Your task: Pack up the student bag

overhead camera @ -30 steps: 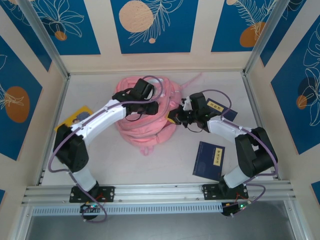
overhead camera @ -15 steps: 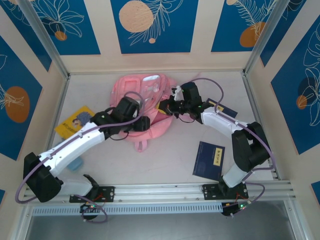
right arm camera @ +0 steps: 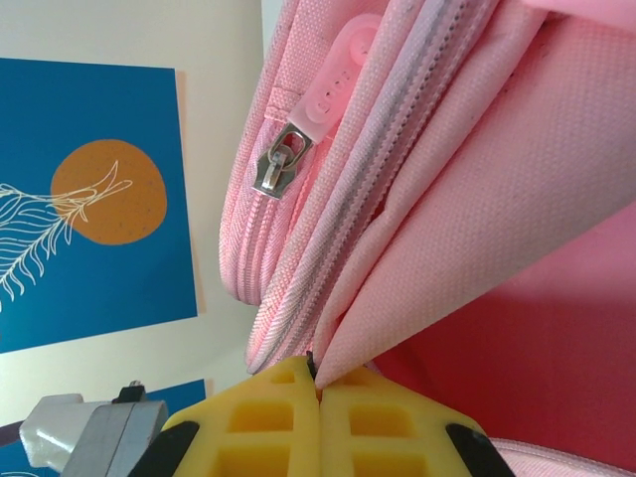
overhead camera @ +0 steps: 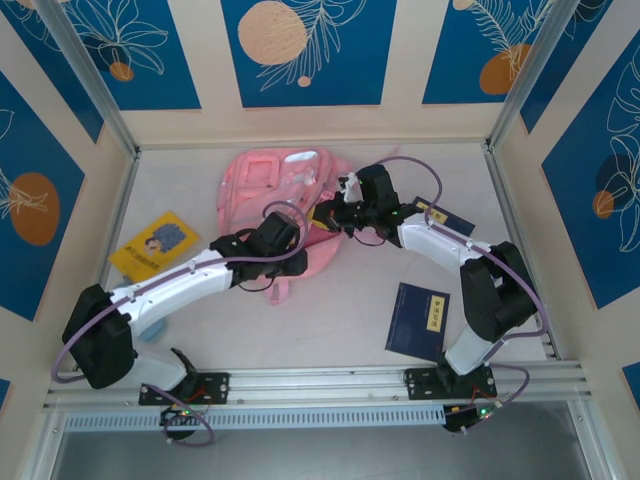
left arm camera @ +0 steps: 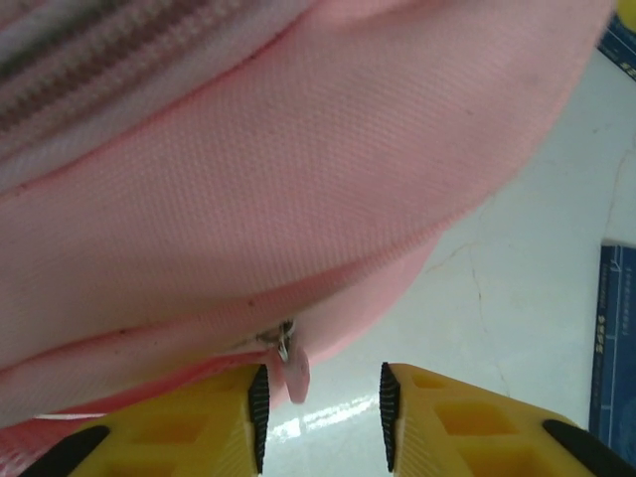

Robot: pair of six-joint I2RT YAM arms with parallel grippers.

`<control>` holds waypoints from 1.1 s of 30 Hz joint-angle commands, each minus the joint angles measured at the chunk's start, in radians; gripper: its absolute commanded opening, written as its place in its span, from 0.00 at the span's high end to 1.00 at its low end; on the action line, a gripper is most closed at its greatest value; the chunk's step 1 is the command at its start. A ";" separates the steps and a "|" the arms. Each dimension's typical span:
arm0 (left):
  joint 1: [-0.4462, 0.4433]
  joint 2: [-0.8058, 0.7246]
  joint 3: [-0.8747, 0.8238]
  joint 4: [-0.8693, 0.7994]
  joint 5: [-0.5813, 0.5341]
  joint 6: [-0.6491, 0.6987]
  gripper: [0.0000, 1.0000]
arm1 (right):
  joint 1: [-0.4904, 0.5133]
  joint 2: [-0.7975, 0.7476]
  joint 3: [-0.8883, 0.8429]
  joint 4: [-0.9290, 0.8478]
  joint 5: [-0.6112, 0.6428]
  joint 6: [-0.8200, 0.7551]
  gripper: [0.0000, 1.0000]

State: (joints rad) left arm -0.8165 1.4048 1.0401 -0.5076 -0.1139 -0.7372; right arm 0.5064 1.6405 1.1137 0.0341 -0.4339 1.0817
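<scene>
The student bag (overhead camera: 270,185), a soft pink backpack, lies flat at the back middle of the table. My left gripper (overhead camera: 298,258) is at the bag's near edge. In the left wrist view the left gripper (left arm camera: 323,412) stands open below the bag (left arm camera: 298,179), and a small pink zip pull (left arm camera: 295,373) hangs between the jaws, close to the left pad (left arm camera: 258,412). My right gripper (overhead camera: 328,213) is at the bag's right side. The right wrist view shows the right gripper (right arm camera: 318,383) shut on a fold of the bag's pink fabric (right arm camera: 447,248), beside a zip slider (right arm camera: 280,164).
A yellow book (overhead camera: 155,243) lies at the left. One dark blue book (overhead camera: 418,320) lies at the near right and another (overhead camera: 445,218) lies under the right arm. A pale blue object (overhead camera: 150,328) peeks out beneath the left arm. Metal rails edge the table.
The bag, bunched up a second ago, now lies spread flat. My left arm came down off its top to its near edge. The right gripper moved back and left, holding the fabric.
</scene>
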 commanded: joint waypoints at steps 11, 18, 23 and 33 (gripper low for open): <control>-0.018 0.030 -0.116 0.158 -0.107 -0.109 0.77 | 0.015 -0.006 0.043 0.050 -0.037 0.029 1.00; -0.026 0.034 -0.142 0.200 -0.106 -0.113 0.80 | 0.015 -0.004 0.040 0.054 -0.032 0.033 1.00; -0.028 0.027 -0.149 0.208 -0.111 -0.105 0.87 | 0.015 -0.009 0.033 0.049 -0.026 0.028 1.00; -0.027 -0.020 -0.091 0.031 -0.112 0.029 1.00 | -0.027 -0.061 -0.022 -0.114 0.132 -0.085 1.00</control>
State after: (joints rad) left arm -0.8364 1.4170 0.9138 -0.3668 -0.2108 -0.7746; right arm 0.5072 1.6371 1.1065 -0.0467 -0.3573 1.0554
